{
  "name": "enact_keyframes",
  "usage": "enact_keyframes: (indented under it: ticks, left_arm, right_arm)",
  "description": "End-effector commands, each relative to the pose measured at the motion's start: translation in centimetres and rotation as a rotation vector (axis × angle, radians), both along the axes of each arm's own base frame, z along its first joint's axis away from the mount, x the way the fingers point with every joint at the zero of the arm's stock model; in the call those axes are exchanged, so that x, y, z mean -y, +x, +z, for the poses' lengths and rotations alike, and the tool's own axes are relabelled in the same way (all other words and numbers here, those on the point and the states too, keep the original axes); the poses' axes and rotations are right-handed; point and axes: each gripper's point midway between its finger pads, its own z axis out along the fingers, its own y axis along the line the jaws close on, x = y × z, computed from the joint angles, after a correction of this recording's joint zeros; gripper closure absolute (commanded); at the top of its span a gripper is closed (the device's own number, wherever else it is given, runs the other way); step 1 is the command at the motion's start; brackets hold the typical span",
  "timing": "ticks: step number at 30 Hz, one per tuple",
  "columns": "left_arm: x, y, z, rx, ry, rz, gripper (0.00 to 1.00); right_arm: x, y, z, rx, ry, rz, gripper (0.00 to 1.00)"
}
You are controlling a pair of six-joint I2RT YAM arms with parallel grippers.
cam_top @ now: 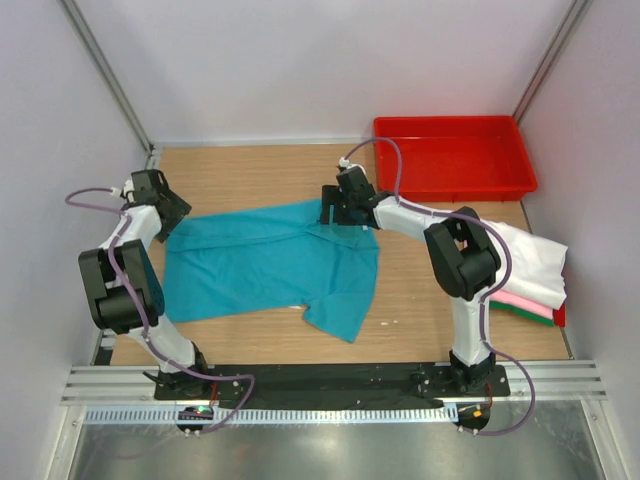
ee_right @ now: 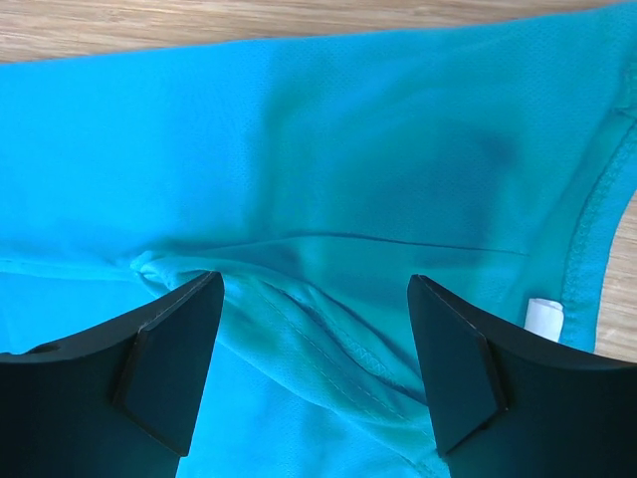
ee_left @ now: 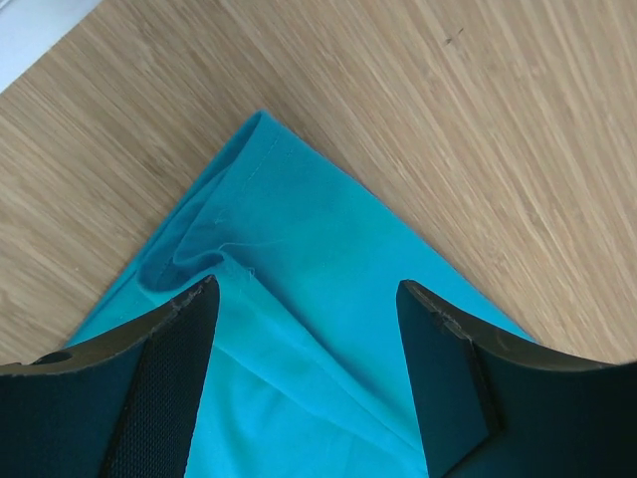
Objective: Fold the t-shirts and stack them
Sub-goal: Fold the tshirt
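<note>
A teal t-shirt point(cam_top: 270, 265) lies spread on the wooden table, one sleeve pointing to the near side. My left gripper point(cam_top: 172, 218) is down at its far left corner point(ee_left: 261, 189), open, its jaws either side of a cloth fold point(ee_left: 307, 294). My right gripper point(cam_top: 335, 210) is at the shirt's far right edge by the collar, open, straddling a bunched seam point(ee_right: 316, 284). A small white neck label point(ee_right: 542, 317) shows beside the right finger. More folded t-shirts are stacked at the right: white point(cam_top: 530, 255) on top, then pink point(cam_top: 522, 299) and green point(cam_top: 530, 313).
A red plastic tray point(cam_top: 452, 185) sits at the back right, just behind the right arm. White walls and metal frame posts close in the table on three sides. The right arm's elbow point(cam_top: 462, 258) stands next to the folded stack.
</note>
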Motion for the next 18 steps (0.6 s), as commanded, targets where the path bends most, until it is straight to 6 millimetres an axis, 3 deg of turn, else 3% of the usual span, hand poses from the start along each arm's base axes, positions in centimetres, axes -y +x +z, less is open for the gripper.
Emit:
enact_keyframes:
  ticks: [1,6,14,18]
  left_arm:
    - [-0.7,1.6,0.5,0.049,0.006,0.037,0.27]
    - [-0.4,1.7,-0.9,0.033,0.001,0.0,0.3]
    - [0.5,2.4,4.4,0.17,-0.024,0.0,0.3]
    - [2.5,3.1,3.8,0.176,-0.055,-0.015,0.29]
  right_arm:
    - [-0.2,0.5,3.7,0.085,0.051,-0.025,0.19]
    - [-0.4,0.1,3.0,0.066,0.055,-0.01,0.19]
    - [-0.3,-0.2,2.6,0.054,0.046,-0.006,0.19]
    - [-0.2,-0.2,2.1,0.049,0.041,-0.011,0.19]
